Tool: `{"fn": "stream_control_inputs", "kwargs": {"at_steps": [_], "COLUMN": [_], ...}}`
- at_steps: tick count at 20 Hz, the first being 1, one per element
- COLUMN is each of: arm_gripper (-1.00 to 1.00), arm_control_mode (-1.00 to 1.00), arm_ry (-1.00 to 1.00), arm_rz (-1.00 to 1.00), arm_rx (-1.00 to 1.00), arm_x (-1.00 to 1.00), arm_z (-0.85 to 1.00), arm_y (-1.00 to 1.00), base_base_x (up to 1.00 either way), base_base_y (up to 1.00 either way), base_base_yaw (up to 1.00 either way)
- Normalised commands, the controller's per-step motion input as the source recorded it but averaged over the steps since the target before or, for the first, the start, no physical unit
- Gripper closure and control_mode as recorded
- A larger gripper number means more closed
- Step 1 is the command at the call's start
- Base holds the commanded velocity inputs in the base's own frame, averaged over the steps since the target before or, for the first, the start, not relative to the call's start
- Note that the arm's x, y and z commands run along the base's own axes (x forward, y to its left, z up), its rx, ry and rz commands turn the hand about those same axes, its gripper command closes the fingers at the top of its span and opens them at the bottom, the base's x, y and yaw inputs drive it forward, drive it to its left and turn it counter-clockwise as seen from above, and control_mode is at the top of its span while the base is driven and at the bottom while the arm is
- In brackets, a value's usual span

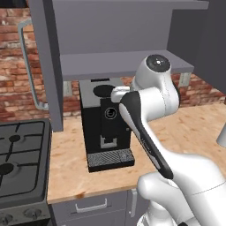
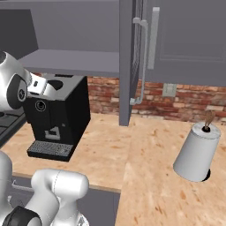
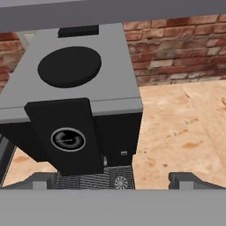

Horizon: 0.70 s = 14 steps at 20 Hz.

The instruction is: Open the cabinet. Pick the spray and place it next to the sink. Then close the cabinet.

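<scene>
Cabinet upper half of left base frame, both doors swung open: left door edge-on at upper left, long axis vertical, silver bar handle facing outward; inner shelf horizontal, bare where visible. In right base view, right door edge-on at top centre, lower edge above worktop. Coffee machine under shelf, centre frame. Fingers spread wide, released, grasping nothing, above machine. Bare worktop right of machine; paper towel roll lower right. Stove lower left.
</scene>
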Motion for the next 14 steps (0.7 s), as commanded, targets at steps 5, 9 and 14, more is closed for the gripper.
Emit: {"fn": "stream_control_inputs", "kwargs": {"at_steps": [5, 9, 14], "arm_gripper": [-1.00, -1.00, -1.00], "arm_control_mode": [1.00, 1.00, 1.00], "arm_ry": [0.00, 0.00, 0.00], "arm_rz": [0.00, 0.00, 0.00], "arm_rx": [0.00, 0.00, 0.00], "arm_x": [0.00, 0.00, 0.00], "arm_z": [0.00, 0.00, 0.00], "arm_y": [0.00, 0.00, 0.00], "base_base_x": [0.00, 0.00, 0.00], "base_base_y": [0.00, 0.00, 0.00], "base_base_yaw": [0.00, 0.00, 0.00]}}
